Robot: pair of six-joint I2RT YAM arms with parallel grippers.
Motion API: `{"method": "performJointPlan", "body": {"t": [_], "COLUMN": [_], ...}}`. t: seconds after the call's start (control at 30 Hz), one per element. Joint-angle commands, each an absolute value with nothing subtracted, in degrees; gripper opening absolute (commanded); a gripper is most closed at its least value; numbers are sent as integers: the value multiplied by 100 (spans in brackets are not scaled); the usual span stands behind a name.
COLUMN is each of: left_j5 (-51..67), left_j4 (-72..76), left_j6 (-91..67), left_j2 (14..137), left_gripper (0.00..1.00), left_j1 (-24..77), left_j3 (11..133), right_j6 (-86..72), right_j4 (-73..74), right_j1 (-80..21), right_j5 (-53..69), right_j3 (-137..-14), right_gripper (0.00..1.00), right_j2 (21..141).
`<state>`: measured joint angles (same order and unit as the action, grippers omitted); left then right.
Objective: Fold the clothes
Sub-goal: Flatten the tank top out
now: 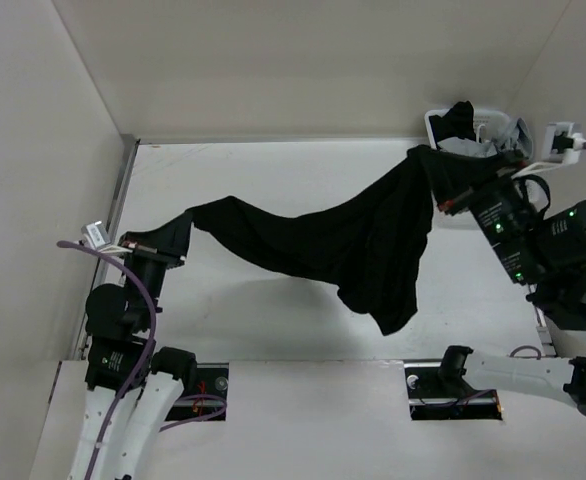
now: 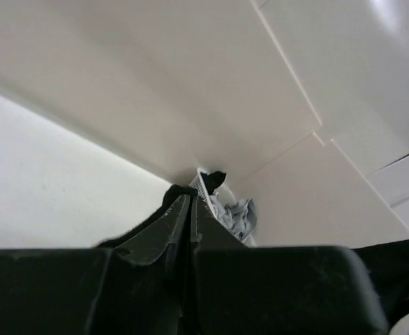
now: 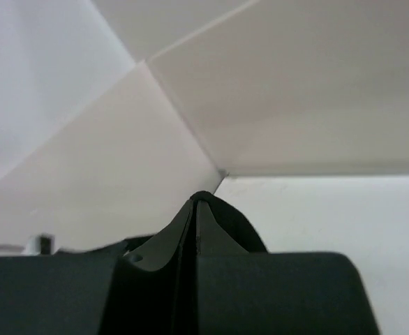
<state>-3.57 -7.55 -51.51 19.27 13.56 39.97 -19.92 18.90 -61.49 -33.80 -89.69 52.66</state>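
One black T-shirt [image 1: 343, 240] hangs stretched above the counter [image 1: 253, 320], running in the overhead view from about nine o'clock up to about two o'clock. Its middle sags in loose folds and a bunched flap droops toward five o'clock. The flap's lowest tip may brush the counter, though the overhead angle does not settle that.

The left jaws are clenched on the shirt's narrow end at nine o'clock. In the left wrist view they are held just slightly apart by the cloth, with the shirt's fabric [image 2: 180, 194] wrapped at their tip. The right jaws are clenched on the opposite end at two o'clock, and the right wrist view shows them pressed together with the cloth [image 3: 236, 227] bulging around them.

Just behind the right jaws, in the far corner at one o'clock, sits a white laundry basket [image 1: 493, 113]. It holds light grey garments [image 1: 473, 148] and another dark piece [image 1: 460, 118] draped over its rim. The left arm [image 1: 123, 330] rises from seven o'clock and the right arm [image 1: 513, 370] from five o'clock.
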Motion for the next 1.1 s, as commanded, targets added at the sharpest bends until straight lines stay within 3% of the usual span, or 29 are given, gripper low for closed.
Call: {"method": "performJointPlan", "body": {"t": [0.0, 0.13, 0.23, 0.33, 0.47, 0.53, 0.57, 0.67, 0.77, 0.83, 0.9, 0.93, 1.0, 1.07], "left_j5": [-624, -668, -677, -668, -729, -773, -782, -791, -817, -835, -844, -844, -852, -853], "left_j4": [-1011, -1063, -1081, -1081, -976, -801, -687, -291, -115, -123, -184, -237, -403, -553], "left_j6": [-4887, -4843, -4825, -4851, -4965, -5080, -5132, -5255, -5300, -5309, -5291, -5282, -5265, -5247], "left_j2": [1820, 1793, 1828, 1959, 2223, 2460, 2583, 3013, 3260, 3243, 3095, 3007, 2822, 2655], "left_gripper": [0, 0, 0, 0, 0, 0, 0, 0, 0, 0, 0, 0, 0, 0], "left_j1": [1401, 1393, 1358, 1428, 1463, 1463, 1463, 1481, 1490, 1490, 1507, 1507, 1490, 1489], "left_j3": [4175, 3956, 3684, 3271, 2524, 2181, 2049, 1750, 1644, 1600, 1530, 1486, 1415, 1371], "right_j6": [-1257, -2054, -2706, -2891, -3005, -3181, -3208, -2980, -2891, -3049, -3417, -3645, -4085, -4498], "right_j4": [1751, 1521, 1118, 975, 1624, 1950, 1969, 1409, 425, 80, -79, -36, 340, 1190], "right_j1": [-5422, -3490, -2415, -2027, -1771, -1753, -1788, -1963, -2367, -2640, -3034, -3263, -3754, -4151], "right_j5": [-3343, -1473, -109, 368, 475, 466, 457, 352, 80, -96, -385, -543, -895, -1456], "right_j3": [-9211, -9264, -9369, -10034, -12324, -13355, -13490, -12119, -9221, -7636, -6045, -5412, -4434, -3791], "right_gripper": [3, 4, 5, 6, 6, 14, 23, 48, 55, 41, 14, 8, 6, 11], "right_j2": [5642, 6527, 7853, 9407, 11711, 12372, 12418, 11518, 9876, 8995, 8073, 7677, 7026, 6384]}}
